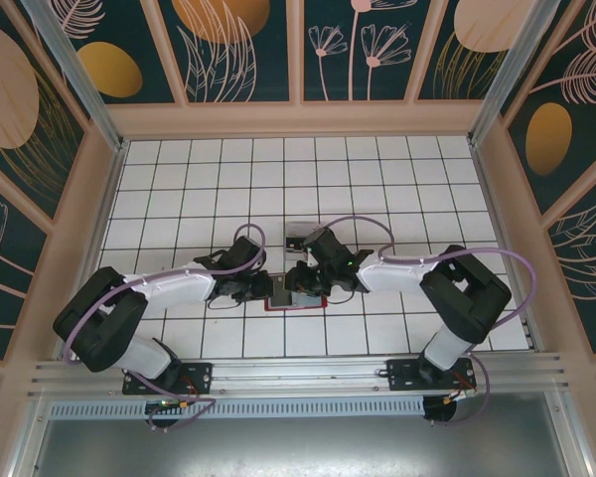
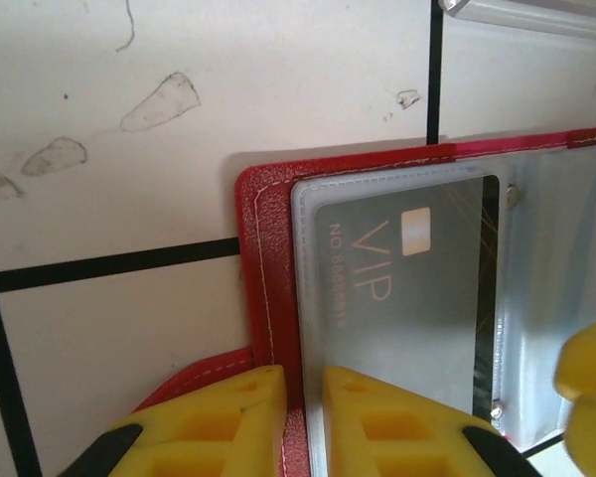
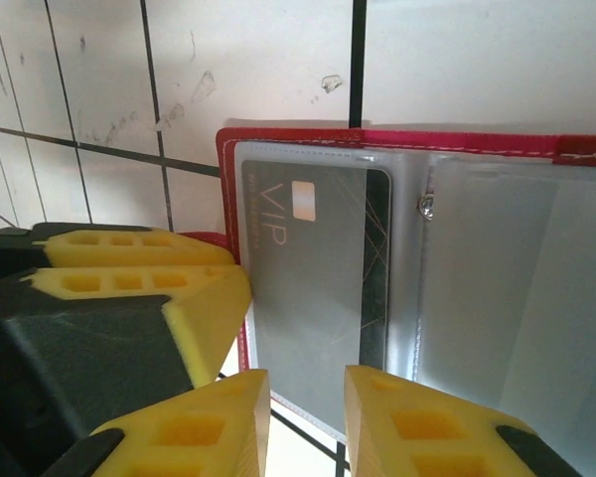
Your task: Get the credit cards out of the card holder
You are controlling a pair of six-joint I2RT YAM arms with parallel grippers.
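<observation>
**Ana:** Where is the small red folding card holder point(image 1: 300, 303) lying?

**Ben:** It is lying open and flat on the white, black-gridded tabletop point(image 1: 209, 179), between the two arms and toward the near edge. Its stitched red border is framing clear plastic sleeves point(image 3: 497, 278).

**Ana:** And the card itself?

**Ben:** A grey rectangular plastic credit card point(image 2: 397, 298), printed "VIP" with a pale chip, is sitting fully tucked inside the sleeve on the card holder's left half.

**Ana:** What is the left gripper doing?

**Ben:** The left gripper point(image 2: 304, 376) is reaching in at the card holder's left side. Its yellow fingers point(image 2: 397, 427) are a small gap apart, over the red cover's edge just beside the sleeve that is holding the credit card.

**Ana:** And the right one?

**Ben:** The right gripper point(image 3: 306, 383) is sitting at the near edge of that same sleeve. Its yellow fingers point(image 3: 427, 427) are standing a little apart, and the sleeve's lower edge is lying in the gap between them. Whether the pads are touching the plastic, I cannot tell from this angle.

**Ana:** So the two are working close together?

**Ben:** Yes, they are sitting just beside each other at the card holder's near left corner, with the left gripper over the red cover and the right gripper on the sleeve.
</observation>
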